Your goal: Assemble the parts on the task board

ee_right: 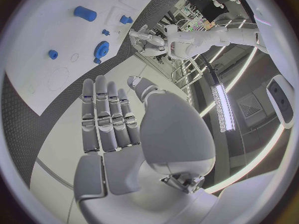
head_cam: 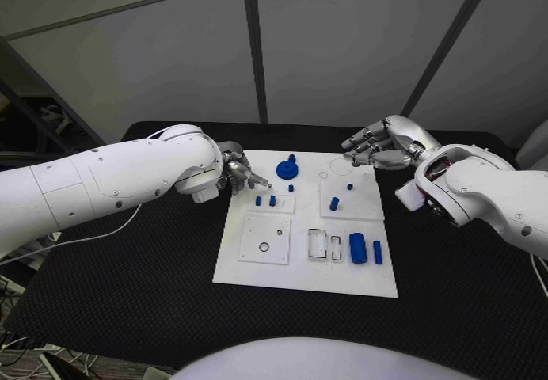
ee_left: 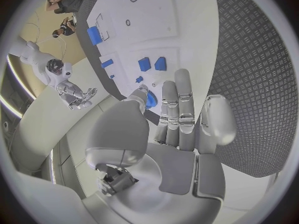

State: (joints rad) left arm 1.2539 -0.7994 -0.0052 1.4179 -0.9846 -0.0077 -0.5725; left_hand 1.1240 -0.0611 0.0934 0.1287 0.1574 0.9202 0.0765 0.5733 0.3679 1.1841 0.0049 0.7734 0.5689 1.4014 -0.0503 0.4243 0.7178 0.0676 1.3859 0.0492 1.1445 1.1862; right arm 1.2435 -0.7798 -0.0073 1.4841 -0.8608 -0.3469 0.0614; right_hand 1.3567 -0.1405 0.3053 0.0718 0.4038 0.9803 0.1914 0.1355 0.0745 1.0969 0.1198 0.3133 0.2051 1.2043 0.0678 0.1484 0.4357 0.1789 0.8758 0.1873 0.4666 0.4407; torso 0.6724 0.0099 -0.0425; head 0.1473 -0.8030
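Looking down from the head camera: white task board [head_cam: 306, 273] in the middle of the black table [head_cam: 137, 293], blue parts standing or lying on it — a gear [head_cam: 286, 169] near the far edge, small pegs [head_cam: 272, 200] left of centre, a thick cylinder [head_cam: 357, 247] on its side with a slimmer bar [head_cam: 378, 252] just beside it, next to two open rectangular slots [head_cam: 325, 244]. Left hand [head_cam: 239, 172] at the board's left far edge, fingers only slightly apart, holding nothing, close to the gear, probably poised for a first pick. Right hand [head_cam: 380, 144] above the far right corner, fingers loosely curled but spread, nothing in them.

Seen from the left wrist: left hand [ee_left: 177, 119] partly curled and extended toward the gear [ee_left: 148, 98], grasping nothing.

Seen from the right wrist: right hand [ee_right: 109, 117] stretched straight, fingers side by side, no part held, gear [ee_right: 101, 50] and cylinder [ee_right: 84, 13] well ahead of it.
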